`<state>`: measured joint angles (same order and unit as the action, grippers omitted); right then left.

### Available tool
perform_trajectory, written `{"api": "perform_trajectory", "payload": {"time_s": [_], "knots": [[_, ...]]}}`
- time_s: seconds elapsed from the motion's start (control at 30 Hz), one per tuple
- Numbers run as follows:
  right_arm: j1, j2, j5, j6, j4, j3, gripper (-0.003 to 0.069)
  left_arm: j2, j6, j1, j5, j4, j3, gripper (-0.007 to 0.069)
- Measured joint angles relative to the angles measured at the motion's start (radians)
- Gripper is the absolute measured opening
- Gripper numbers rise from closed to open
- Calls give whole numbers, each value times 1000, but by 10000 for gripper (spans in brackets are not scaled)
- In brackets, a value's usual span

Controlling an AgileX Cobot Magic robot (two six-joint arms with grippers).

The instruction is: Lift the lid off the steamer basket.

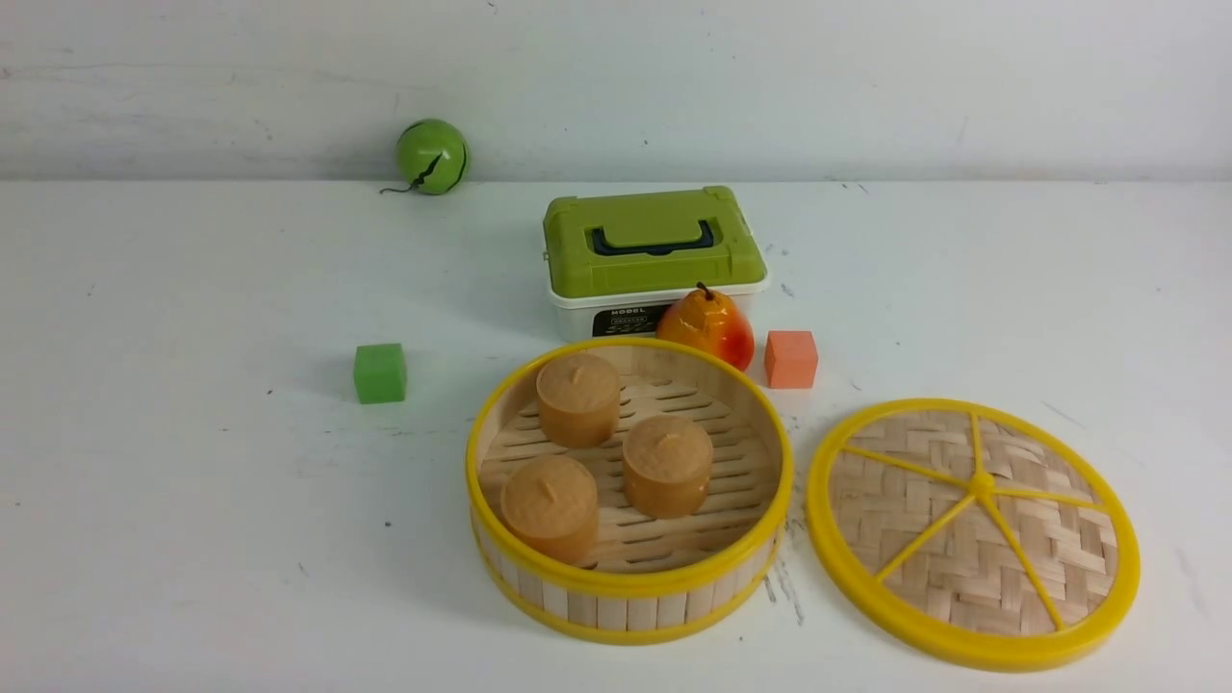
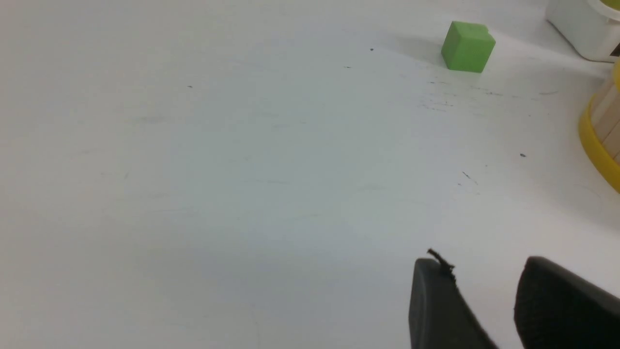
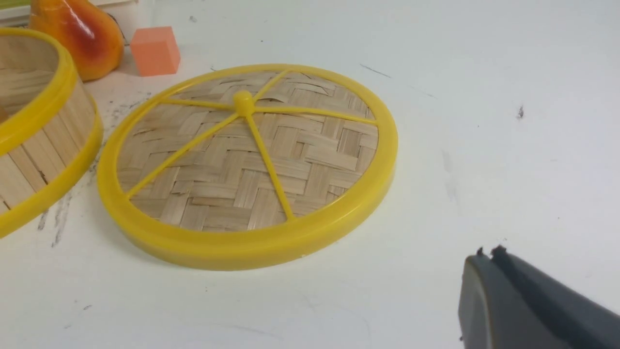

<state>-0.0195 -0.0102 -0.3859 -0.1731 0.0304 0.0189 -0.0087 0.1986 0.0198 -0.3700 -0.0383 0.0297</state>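
Right gripper [image 3: 489, 254]: holding its fingers together.
Left gripper [image 2: 477, 259]: holding its fingers apart.
Lid [image 1: 972, 529]: resting on counter [image 1: 241, 539], beside steamer basket [image 1: 630, 611].

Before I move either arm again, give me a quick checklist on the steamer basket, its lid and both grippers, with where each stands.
1. Lid off the steamer basket: ok, it lies beside the basket, on its right.
2. Lid flat, spoked side up: ok, hub and spokes face up on the table.
3. Three toy buns still inside the basket's rim: ok, all upright on the slatted floor.
4. Left gripper free of objects: ok, jaws apart with nothing between them.
5. Right gripper free of objects: ok, shut and away from the lid.
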Motion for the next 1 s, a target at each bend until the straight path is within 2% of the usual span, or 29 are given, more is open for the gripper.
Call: {"api": "perform_trajectory", "payload": {"time_s": [1.0], "knots": [[0, 0, 0, -2, 0, 0, 17, 0, 0, 0, 0, 0, 0, 239]]}}
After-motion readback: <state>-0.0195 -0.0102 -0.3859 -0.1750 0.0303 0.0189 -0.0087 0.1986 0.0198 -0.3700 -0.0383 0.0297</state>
